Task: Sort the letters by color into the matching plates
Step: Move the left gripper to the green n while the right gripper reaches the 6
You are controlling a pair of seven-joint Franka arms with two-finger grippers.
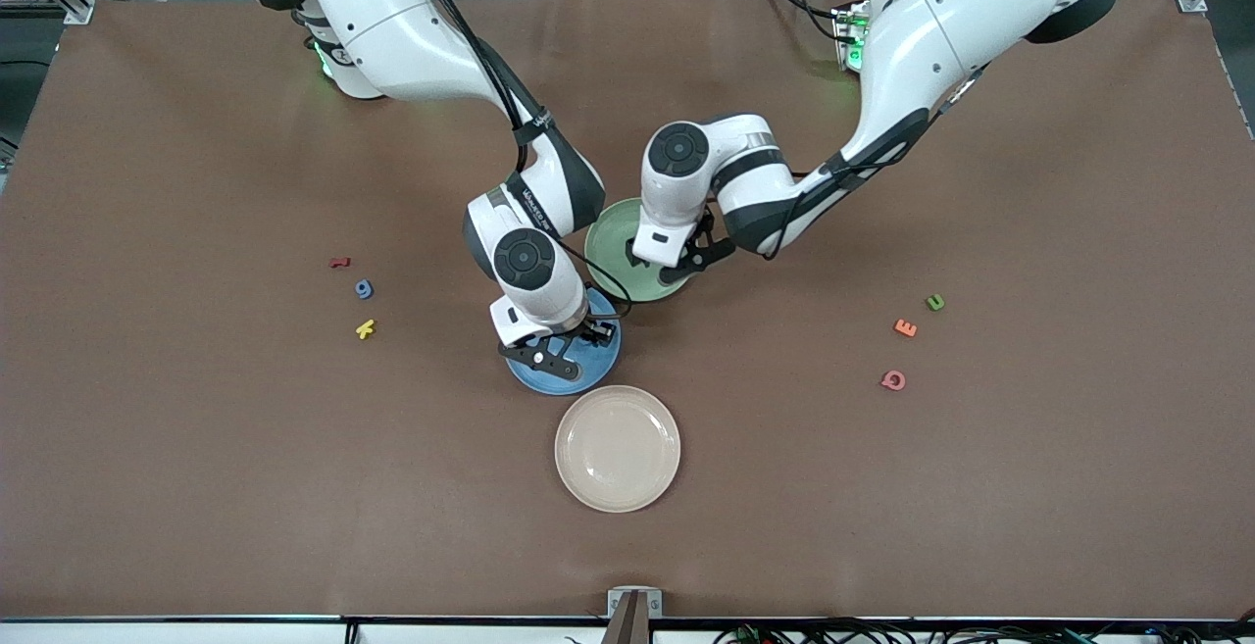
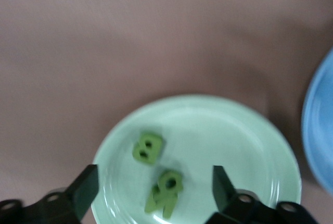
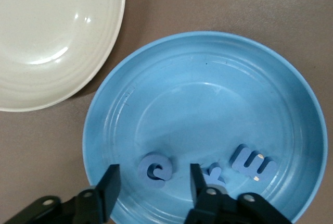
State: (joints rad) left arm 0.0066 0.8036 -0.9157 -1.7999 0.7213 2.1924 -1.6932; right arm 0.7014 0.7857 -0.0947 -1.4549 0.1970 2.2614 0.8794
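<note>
The blue plate (image 3: 208, 78) holds three blue letters in the right wrist view: a c (image 3: 155, 169), an m (image 3: 253, 162), and a third blue letter (image 3: 214, 174) partly hidden by a finger, probably the x. The green plate (image 2: 234, 146) holds a B (image 2: 148, 147) and, touching each other, a p (image 2: 170, 181) lying over another green letter (image 2: 156, 199) whose shape I cannot read. So three of each color look sorted.

The right gripper (image 1: 559, 348) hangs low over the blue plate with its jaws parted and nothing between them; the c lies in the plate under the gap. The left gripper (image 1: 686, 262) hangs over the green plate, jaws spread wide and empty, the p below them.

Both plates sit near the middle of the tabletop, the green one (image 1: 610, 232) farther from the front camera than the blue one (image 1: 549, 379). The cream plate (image 1: 618, 448), nearer the front edge, is bare and should stay so.

Two pieces remain, by my reckoning. The blue g (image 1: 364, 287) lies toward the right arm's end of the tabletop, between a red letter (image 1: 340, 262) and a yellow letter (image 1: 365, 328). The green u (image 1: 935, 302) lies toward the left arm's end, beside the orange E (image 1: 905, 327) and near the pink Q (image 1: 893, 380).
</note>
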